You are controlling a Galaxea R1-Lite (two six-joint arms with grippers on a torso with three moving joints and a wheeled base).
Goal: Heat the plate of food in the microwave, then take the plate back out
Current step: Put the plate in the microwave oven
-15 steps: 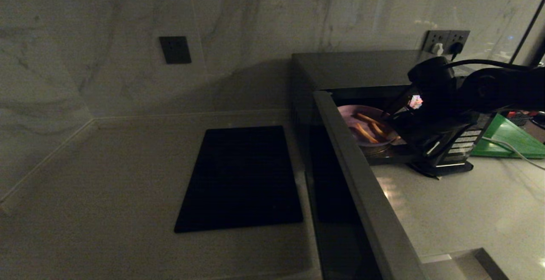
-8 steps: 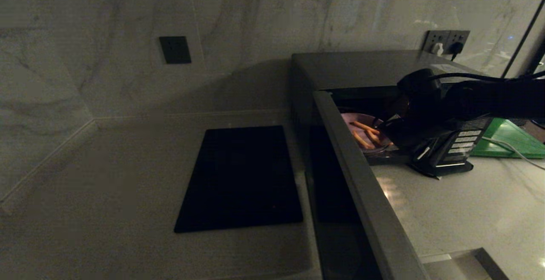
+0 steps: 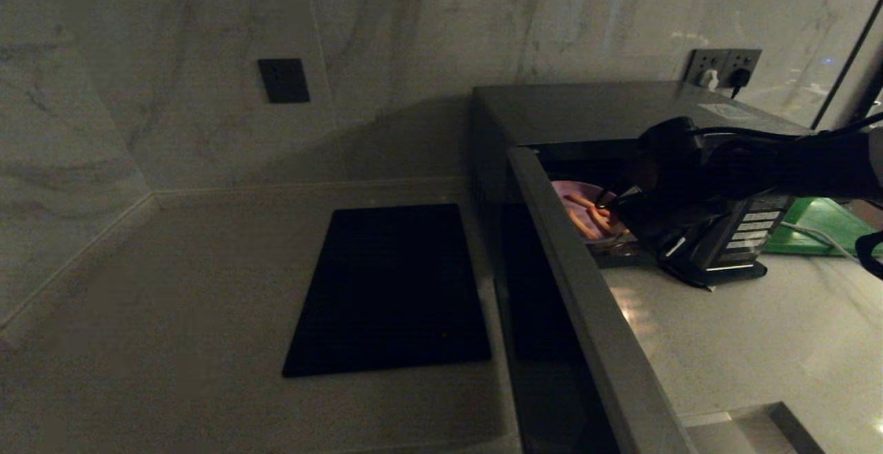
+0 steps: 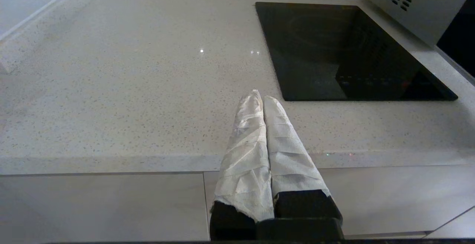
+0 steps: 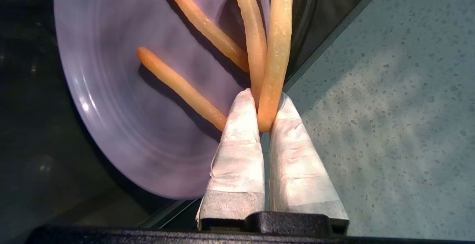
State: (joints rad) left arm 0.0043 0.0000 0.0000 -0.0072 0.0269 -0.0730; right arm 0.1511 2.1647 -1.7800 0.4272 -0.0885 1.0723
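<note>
Vs a sec ago: right arm has pushed further into the open front of the large dark grey and silver microwave, wrist sitting lower and more to the left of the button panel; the small round pale lilac plate of food is deeper inside the cavity, less of it showing past the door edge. Left arm unchanged.

Microwave: boxy, matte metal top, dark glass door swung open toward the camera, its edge a long pale strip. Left of it on the counter lies a flat black rectangular slab, smooth and glossy; pale speckled stone countertop runs under both, polished, w/ glints. Right of the microwave, a flat green board, partly behind the arm.

Plate sits inside the microwave, near the front of the opening; shallow, glossy, faint concentric rings. On it a few thin orange-tan fry-like sticks, waxy, rounded ends.

Right gripper: white-wrapped tapering fingers nearly together, pinched on the plate's rim at the microwave mouth, w/ fry ends lying across the tips.

Left gripper: parked off the counter's front edge, well left of the microwave, wrapped fingers pressed together, holding nothing.
</note>
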